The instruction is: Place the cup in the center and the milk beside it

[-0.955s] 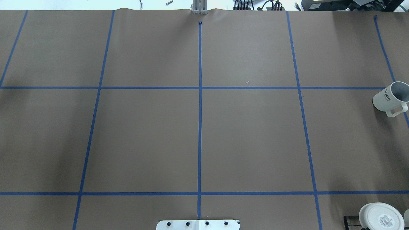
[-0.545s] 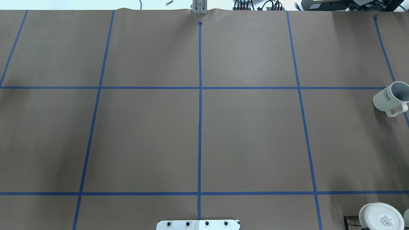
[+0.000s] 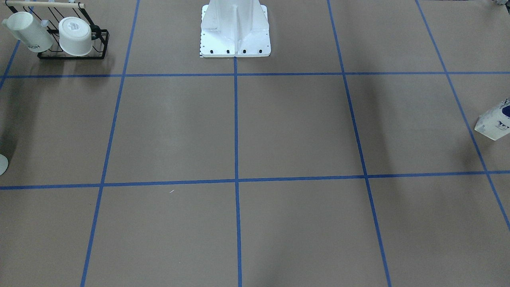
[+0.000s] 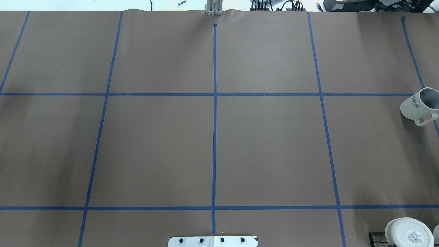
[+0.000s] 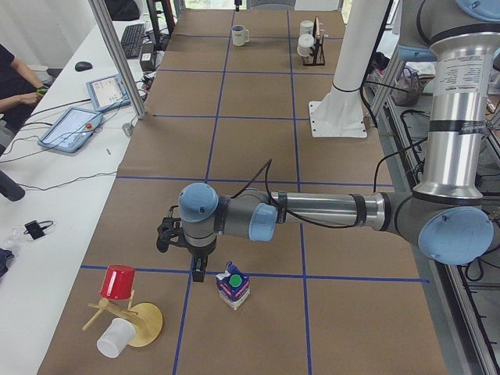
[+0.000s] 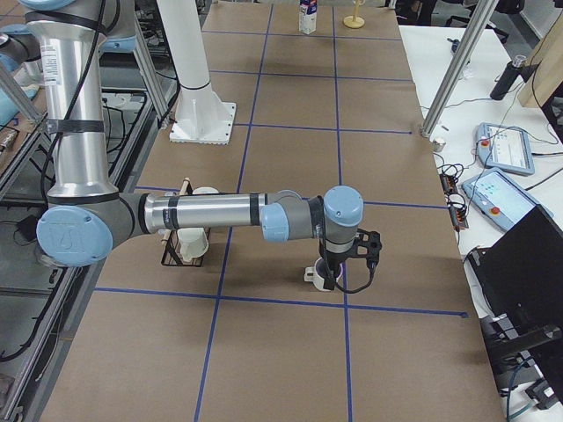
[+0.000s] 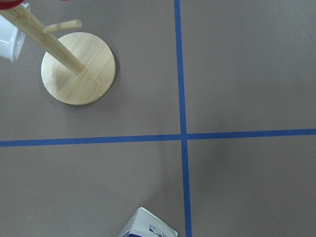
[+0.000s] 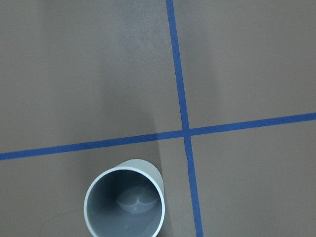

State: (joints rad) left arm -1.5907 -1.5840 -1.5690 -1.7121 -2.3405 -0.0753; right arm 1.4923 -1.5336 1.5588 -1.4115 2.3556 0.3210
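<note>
counts: one cup [image 4: 419, 104], one milk [image 5: 233, 286]; two other white cups [image 3: 75, 36] in rack [image 3: 71, 57], one red and one white cup on mug tree.
cup: upright, right end of surface [image 4: 267, 147], well off centre.
milk: upright, left end.
left pincer [image 5: 199, 269]: just beside milk; gap can't tell.
right pincer [image 6: 327, 280]: over cup; gap can't tell.
vs earlier: cup unmoved.

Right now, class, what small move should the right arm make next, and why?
Probably lower the right gripper onto the cup: it hangs over the upright cup, which stands far from the centre and is not yet grasped.
</note>
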